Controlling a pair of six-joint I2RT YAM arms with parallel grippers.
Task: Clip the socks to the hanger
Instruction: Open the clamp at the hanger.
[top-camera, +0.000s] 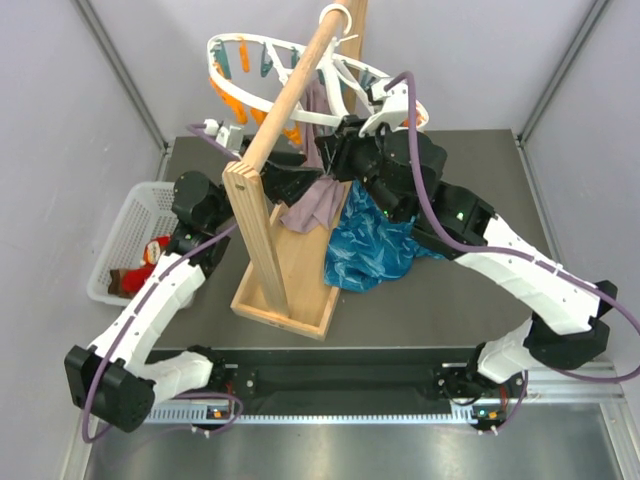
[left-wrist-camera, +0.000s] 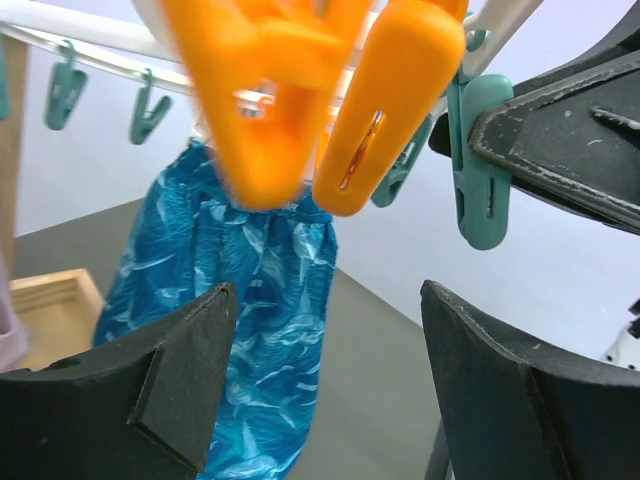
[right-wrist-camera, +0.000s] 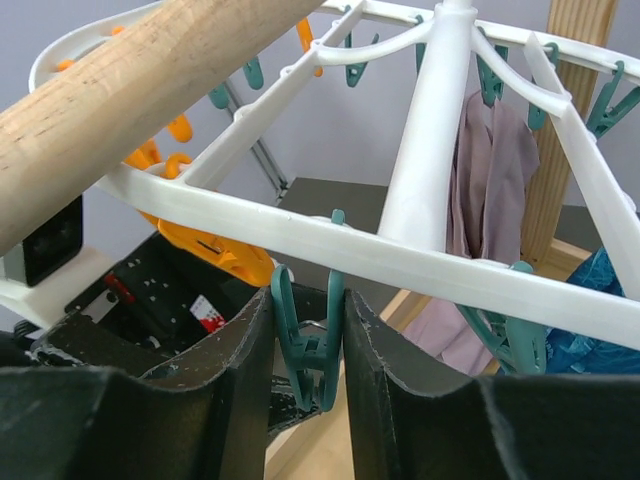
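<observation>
I count one hanger (right-wrist-camera: 400, 258), one wooden stand (top-camera: 285, 270) and one white basket (top-camera: 125, 222) on the tabletop (top-camera: 450, 300). I make out two socks: one red sock (top-camera: 155, 250) and one brown sock (top-camera: 125, 280). There is also one mauve cloth and one blue patterned cloth (top-camera: 365, 245). Up close I see two orange pegs (left-wrist-camera: 385, 110) and four teal pegs (left-wrist-camera: 482, 160). I cannot count all the pegs on the hanger.
</observation>
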